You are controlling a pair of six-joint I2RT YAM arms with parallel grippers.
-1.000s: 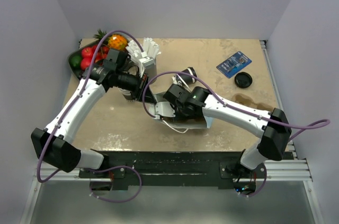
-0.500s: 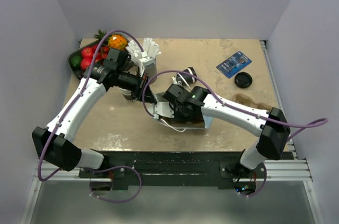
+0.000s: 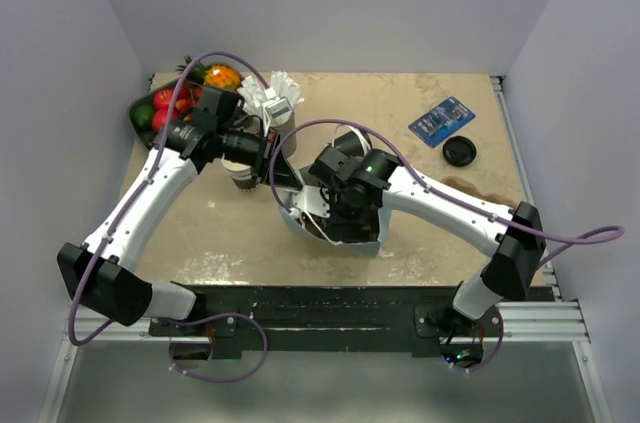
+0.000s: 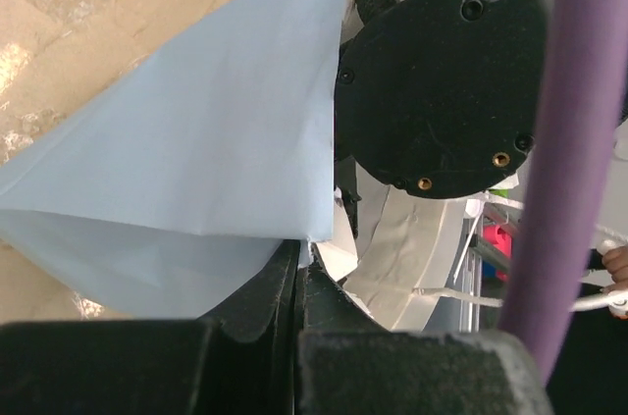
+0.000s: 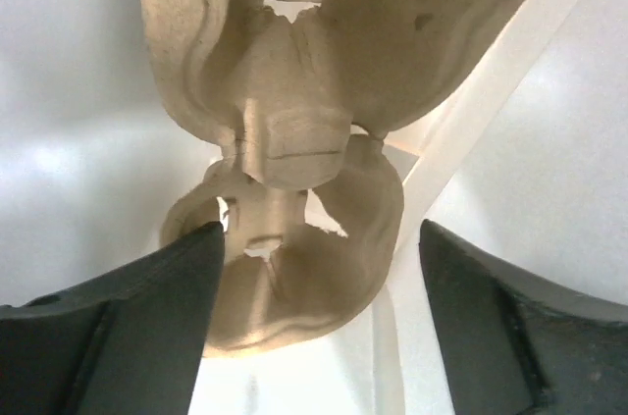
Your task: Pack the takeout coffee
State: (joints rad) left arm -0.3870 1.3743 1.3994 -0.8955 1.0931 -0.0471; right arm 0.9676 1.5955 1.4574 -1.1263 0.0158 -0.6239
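Note:
A light blue paper bag [image 3: 300,226] lies on the table's middle with its mouth held up. My left gripper [image 4: 299,260] is shut on the bag's edge [image 4: 196,140]. My right gripper [image 5: 322,240] is inside the bag, open, just above a tan pulp cup carrier [image 5: 294,140] that rests on the bag's bottom. Its fingers [image 5: 167,287] stand either side of the carrier's near end, apart from it on the right. A dark cup [image 3: 349,140], perhaps the takeout coffee, shows partly behind the right arm.
A grey cup of white sticks [image 3: 279,105] and a lidless cup stack [image 3: 240,171] stand by the left arm. A fruit bowl [image 3: 160,109] fills the back left corner. At the right lie a blue packet [image 3: 440,121], a loose black lid [image 3: 460,151] and a brown pulp cup carrier.
My right gripper's jaws have opened wide and its wrist has swung further over the bag. The left gripper has pulled the bag's edge back a little, widening the mouth.

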